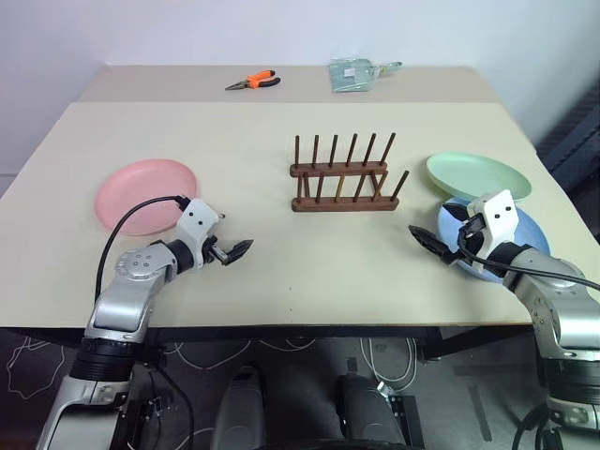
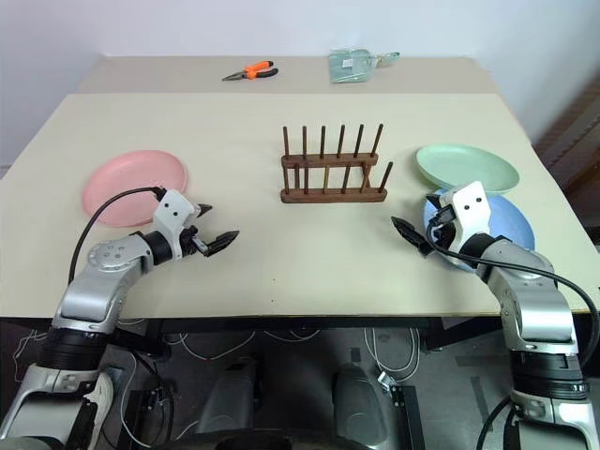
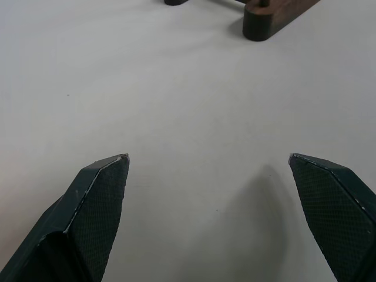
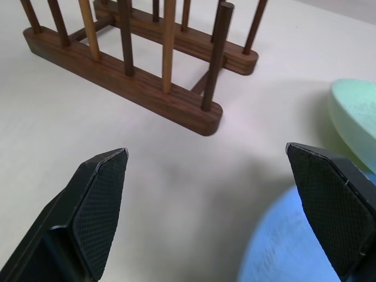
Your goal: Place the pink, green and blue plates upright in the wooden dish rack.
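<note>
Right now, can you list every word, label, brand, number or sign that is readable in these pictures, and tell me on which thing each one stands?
No text can be read.
Packet at the far edge of the table: it seems to carry a pale label, but it is too small and blurred to read.
Pliers, rack, pink plate, green plate, blue plate: no writing visible.

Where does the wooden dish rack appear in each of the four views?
Left eye view: wooden dish rack at table centre, empty.
Right eye view: again at table centre, right of the pink plate.
Left wrist view: just rail ends at the top edge.
Right wrist view: upper left, pegs upright.
Shared landmark: green plate, overlapping the blue plate.
</note>
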Action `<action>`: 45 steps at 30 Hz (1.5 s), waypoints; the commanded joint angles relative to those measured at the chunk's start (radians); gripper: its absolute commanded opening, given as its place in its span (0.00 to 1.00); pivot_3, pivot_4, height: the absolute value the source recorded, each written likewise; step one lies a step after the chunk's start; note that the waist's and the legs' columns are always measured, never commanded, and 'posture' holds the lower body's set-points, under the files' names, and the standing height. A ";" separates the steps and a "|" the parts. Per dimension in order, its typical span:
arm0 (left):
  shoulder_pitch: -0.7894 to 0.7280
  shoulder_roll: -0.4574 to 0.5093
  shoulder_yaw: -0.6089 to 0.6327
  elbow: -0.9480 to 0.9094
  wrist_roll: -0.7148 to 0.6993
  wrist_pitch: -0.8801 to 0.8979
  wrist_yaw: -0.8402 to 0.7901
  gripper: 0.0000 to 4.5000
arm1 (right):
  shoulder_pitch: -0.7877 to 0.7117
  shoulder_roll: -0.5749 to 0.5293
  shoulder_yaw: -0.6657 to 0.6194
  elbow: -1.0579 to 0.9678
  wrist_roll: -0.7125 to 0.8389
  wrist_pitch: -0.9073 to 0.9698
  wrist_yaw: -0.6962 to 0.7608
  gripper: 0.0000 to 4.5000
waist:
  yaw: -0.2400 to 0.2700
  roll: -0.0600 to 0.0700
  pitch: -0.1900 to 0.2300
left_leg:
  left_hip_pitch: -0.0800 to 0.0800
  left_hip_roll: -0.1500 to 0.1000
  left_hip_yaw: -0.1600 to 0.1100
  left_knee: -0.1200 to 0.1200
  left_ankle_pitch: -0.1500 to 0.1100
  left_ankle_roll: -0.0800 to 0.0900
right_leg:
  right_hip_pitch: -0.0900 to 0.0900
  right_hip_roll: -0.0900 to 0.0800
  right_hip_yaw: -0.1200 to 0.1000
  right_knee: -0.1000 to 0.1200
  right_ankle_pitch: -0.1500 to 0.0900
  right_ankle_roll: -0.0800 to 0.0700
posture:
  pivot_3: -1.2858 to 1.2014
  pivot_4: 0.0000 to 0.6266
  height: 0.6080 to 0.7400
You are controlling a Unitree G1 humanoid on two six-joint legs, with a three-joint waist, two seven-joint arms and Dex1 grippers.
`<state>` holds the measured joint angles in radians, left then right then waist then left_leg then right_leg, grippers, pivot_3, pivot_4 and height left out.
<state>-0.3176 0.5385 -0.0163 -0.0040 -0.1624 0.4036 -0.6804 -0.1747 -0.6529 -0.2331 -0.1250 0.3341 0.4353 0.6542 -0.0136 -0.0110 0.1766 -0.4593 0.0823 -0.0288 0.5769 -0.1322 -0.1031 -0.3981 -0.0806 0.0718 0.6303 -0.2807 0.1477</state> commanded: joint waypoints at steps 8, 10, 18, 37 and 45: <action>-0.061 -0.019 -0.015 0.045 0.014 -0.043 0.002 0.99 | -0.042 0.007 0.032 -0.040 -0.038 -0.031 -0.039 0.98 | 0.001 0.000 0.000 | 0.000 0.000 0.000 0.000 0.000 0.000 | 0.000 0.000 0.000 0.000 0.000 0.000 | 0.52 0.24 1.00; -0.072 -0.022 -0.021 0.057 0.011 -0.046 -0.010 0.99 | -0.045 0.016 0.044 -0.050 -0.027 -0.017 -0.033 0.98 | 0.001 0.000 0.000 | 0.000 0.000 0.000 0.000 0.000 0.000 | 0.000 0.000 0.000 0.000 0.000 0.000 | 0.52 0.24 1.00; -0.352 -0.140 -0.157 0.411 0.084 -0.178 -0.108 0.99 | 0.015 0.087 0.124 -0.202 -0.002 0.053 -0.059 0.98 | 0.018 0.000 0.000 | -0.001 -0.001 -0.001 0.002 0.000 0.000 | 0.001 0.000 -0.001 0.000 0.000 0.000 | 0.52 0.24 1.00; -0.759 -0.395 -0.196 1.180 0.225 -0.539 -0.210 0.37 | 0.235 0.150 0.154 -0.446 -0.044 0.072 -0.211 1.00 | 0.026 -0.001 0.000 | -0.002 -0.001 -0.001 0.001 0.000 0.000 | 0.000 0.000 -0.001 0.000 0.000 0.001 | 0.52 0.24 1.00; -0.664 -0.343 -0.201 1.048 0.226 -0.568 -0.317 0.17 | 0.235 0.109 0.148 -0.448 -0.031 0.092 -0.171 1.00 | 0.024 -0.001 0.000 | -0.002 -0.001 -0.001 0.001 0.000 0.000 | 0.000 0.000 -0.001 0.000 0.000 0.001 | 0.52 0.24 1.00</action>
<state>-1.0056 0.1761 -0.2110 1.0825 0.0575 -0.1567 -0.9569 0.0643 -0.5303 -0.0612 -0.5294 0.2900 0.5233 0.4669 0.0101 -0.0117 0.1767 -0.4610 0.0818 -0.0297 0.5777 -0.1323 -0.1028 -0.3981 -0.0803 0.0710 0.6304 -0.2810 0.1485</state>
